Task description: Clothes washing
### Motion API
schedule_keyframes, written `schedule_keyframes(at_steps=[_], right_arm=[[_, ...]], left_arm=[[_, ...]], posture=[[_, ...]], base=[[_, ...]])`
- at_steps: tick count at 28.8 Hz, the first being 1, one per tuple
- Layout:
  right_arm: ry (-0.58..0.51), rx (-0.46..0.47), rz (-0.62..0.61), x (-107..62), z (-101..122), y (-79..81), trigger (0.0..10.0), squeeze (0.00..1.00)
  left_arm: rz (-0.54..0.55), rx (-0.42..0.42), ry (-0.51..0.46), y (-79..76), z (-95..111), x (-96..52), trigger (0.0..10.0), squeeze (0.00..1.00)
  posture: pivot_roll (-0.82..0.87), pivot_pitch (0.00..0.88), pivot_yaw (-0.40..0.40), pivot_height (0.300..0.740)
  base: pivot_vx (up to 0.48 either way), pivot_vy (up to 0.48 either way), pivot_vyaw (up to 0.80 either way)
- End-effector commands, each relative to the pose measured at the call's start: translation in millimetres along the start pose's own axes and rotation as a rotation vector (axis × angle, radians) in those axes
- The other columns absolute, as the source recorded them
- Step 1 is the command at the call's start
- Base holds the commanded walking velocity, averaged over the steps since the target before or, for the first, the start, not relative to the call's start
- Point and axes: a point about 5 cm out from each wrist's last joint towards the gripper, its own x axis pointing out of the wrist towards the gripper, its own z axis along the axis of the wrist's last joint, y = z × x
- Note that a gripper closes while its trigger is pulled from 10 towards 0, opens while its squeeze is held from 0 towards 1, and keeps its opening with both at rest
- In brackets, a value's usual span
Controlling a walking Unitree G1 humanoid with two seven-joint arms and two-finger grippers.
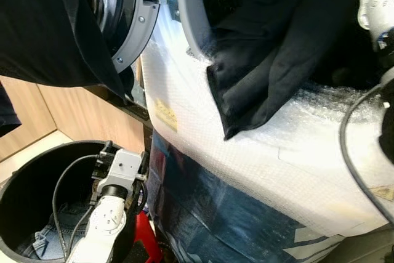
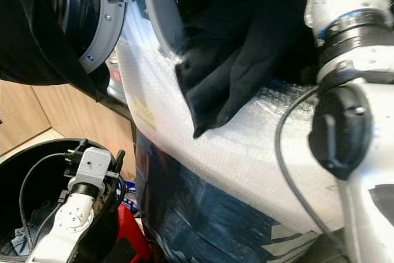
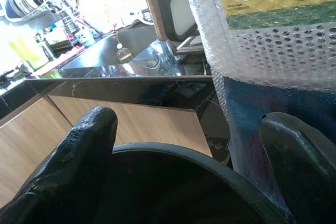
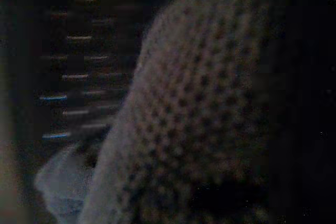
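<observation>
Loading is under way: a black garment (image 1: pixel 271 60) hangs over the washer's rim (image 1: pixel 188 23) and needs pushing in, while the left gripper (image 3: pixel 191 166), fingers apart, waits over the basket (image 1: pixel 37 158) and the right gripper's state cannot be told

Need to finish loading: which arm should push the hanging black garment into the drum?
Probably the right arm: it already reaches into the washer opening beside the black garment. The left gripper sits low over the black basket.

Black garment (image 1: pixel 271 60) droops from the washer's open port (image 1: pixel 191 23) (bubble-wrapped front) — jeans (image 1: pixel 46 241) in bin.
</observation>
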Motion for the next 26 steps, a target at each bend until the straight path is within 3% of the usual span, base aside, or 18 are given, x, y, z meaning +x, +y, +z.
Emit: schedule_keyframes(at_steps=[1,3,4,6,9,10,11,12,15,16,17,18,19,20,26], right_arm=[[-0.086,-0.124,-0.123,0.6,25.0,-9.2,0.0,0.00],[-0.119,-0.193,-0.166,0.3,28.2,-8.0,0.0,0.00],[-0.121,-0.179,-0.159,0.5,27.1,-4.8,0.0,0.00],[-0.031,-0.118,-0.034,1.8,6.9,14.6,0.0,0.00],[0.018,-0.127,0.041,1.2,-5.5,25.8,0.0,0.00],[0.043,-0.131,0.083,0.4,-13.1,32.2,4.3,0.00],[0.058,-0.136,0.106,-0.3,-17.9,36.4,4.3,0.00],[0.092,-0.156,0.107,-2.4,-32.1,41.0,10.0,0.00],[0.181,-0.158,0.202,-8.8,-59.7,55.0,10.0,0.00],[0.238,-0.202,0.248,-15.6,-82.5,61.8,10.0,0.00],[0.238,-0.202,0.248,-15.6,-82.5,61.8,10.0,0.00],[0.291,-0.218,0.245,-22.1,-102.3,63.2,10.0,0.47],[0.307,-0.220,0.244,-24.0,-107.8,63.2,10.0,0.47],[0.316,-0.221,0.249,-25.5,-111.4,63.5,10.0,1.00],[0.332,-0.162,0.222,-28.4,-119.1,63.6,10.0,1.00]], left_arm=[[-0.019,-0.004,-0.008,-6.7,0.2,-2.0,10.0,0.00],[-0.020,-0.003,-0.016,-8.0,1.4,-2.1,10.0,0.00],[-0.019,-0.005,-0.019,-8.5,2.3,-1.9,10.0,0.00],[-0.017,-0.011,-0.022,-9.4,3.9,-1.6,10.0,0.00],[-0.021,-0.007,-0.021,-9.6,3.8,-1.6,10.0,0.00],[-0.022,-0.006,-0.020,-9.6,3.7,-1.7,10.0,0.00],[-0.022,-0.006,-0.020,-9.6,3.6,-1.7,10.0,0.00],[-0.026,-0.006,-0.015,-10.1,2.7,-2.0,10.0,0.00],[-0.031,-0.007,-0.012,-10.3,1.7,-2.0,10.0,0.00],[-0.035,-0.006,-0.012,-11.2,1.9,-1.6,10.0,0.00],[-0.035,-0.006,-0.012,-11.2,1.9,-1.6,10.0,0.00],[-0.040,-0.008,-0.011,-12.4,2.1,-1.1,10.0,0.00],[-0.041,-0.009,-0.010,-13.0,2.0,-1.0,10.0,0.00],[-0.044,-0.007,-0.009,-13.7,2.1,-0.9,10.0,0.00],[-0.055,-0.008,-0.010,-15.9,2.7,-2.1,10.0,0.00]], posture=[[0.11,0.000,-0.108,0.740],[0.11,0.000,-0.106,0.740],[0.12,0.000,-0.106,0.740],[0.12,0.000,-0.109,0.740],[0.12,0.000,-0.112,0.740],[0.12,0.000,-0.110,0.740],[0.12,0.000,-0.110,0.740],[0.12,0.000,-0.110,0.740],[0.12,0.000,-0.108,0.740],[0.12,0.000,-0.109,0.740],[0.12,0.000,-0.109,0.740],[0.12,0.000,-0.105,0.740],[0.12,0.000,-0.105,0.740],[0.12,0.000,-0.105,0.740],[0.12,0.000,-0.101,0.740]], base=[[0.000,0.000,0.00],[0.000,0.000,0.00],[0.000,0.000,0.00],[0.000,0.000,0.00],[0.000,0.000,0.00],[0.000,0.000,0.00],[0.000,0.000,0.00],[0.000,0.000,0.00],[0.000,0.000,0.00],[0.000,0.000,0.00],[0.000,0.000,0.00],[0.000,0.000,0.00],[0.000,0.000,0.00],[0.000,0.000,0.00],[0.000,0.000,0.00]])
